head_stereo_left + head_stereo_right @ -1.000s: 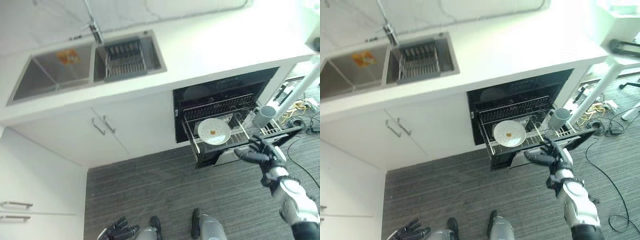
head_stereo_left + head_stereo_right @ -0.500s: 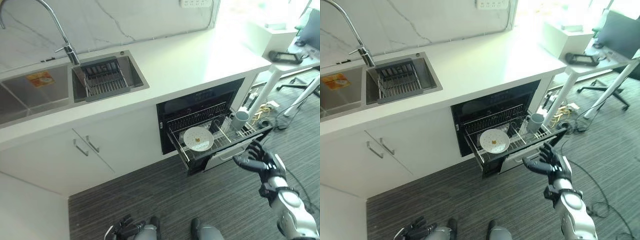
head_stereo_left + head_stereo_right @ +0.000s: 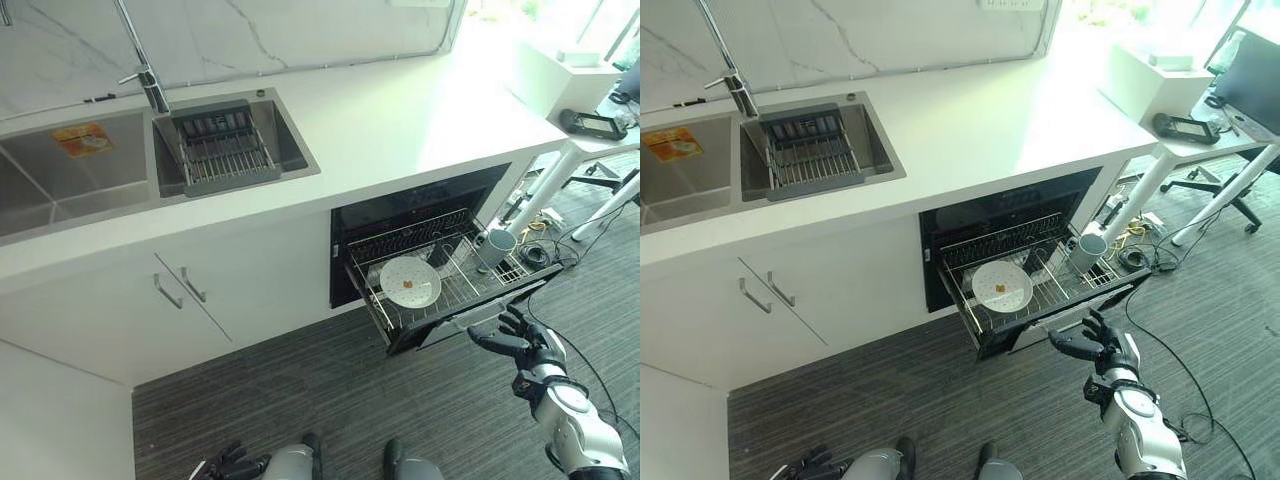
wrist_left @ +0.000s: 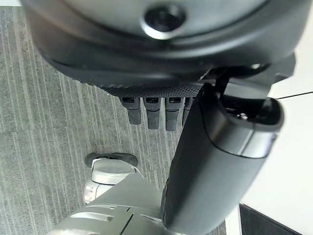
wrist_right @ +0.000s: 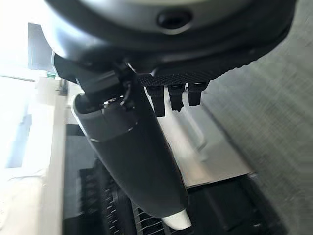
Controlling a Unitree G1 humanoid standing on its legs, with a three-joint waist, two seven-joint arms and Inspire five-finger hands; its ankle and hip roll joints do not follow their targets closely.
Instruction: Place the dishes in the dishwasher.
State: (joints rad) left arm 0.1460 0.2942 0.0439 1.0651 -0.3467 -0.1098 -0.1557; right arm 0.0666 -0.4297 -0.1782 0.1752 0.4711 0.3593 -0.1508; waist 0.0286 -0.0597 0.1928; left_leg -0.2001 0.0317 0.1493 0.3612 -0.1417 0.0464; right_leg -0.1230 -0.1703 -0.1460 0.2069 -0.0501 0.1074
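While the plate (image 3: 410,282) and cup (image 3: 494,249) sat in the pulled-out rack (image 3: 452,293) at centre right, the right hand (image 3: 522,340), fingers spread and empty, hovered just below its front edge, seemingly about to push it in.

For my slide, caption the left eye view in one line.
Open right hand hovers before the pulled-out dishwasher rack holding a white plate and grey cup.

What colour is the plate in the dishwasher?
White, with a small orange spot; the plate shows best in the left eye view.
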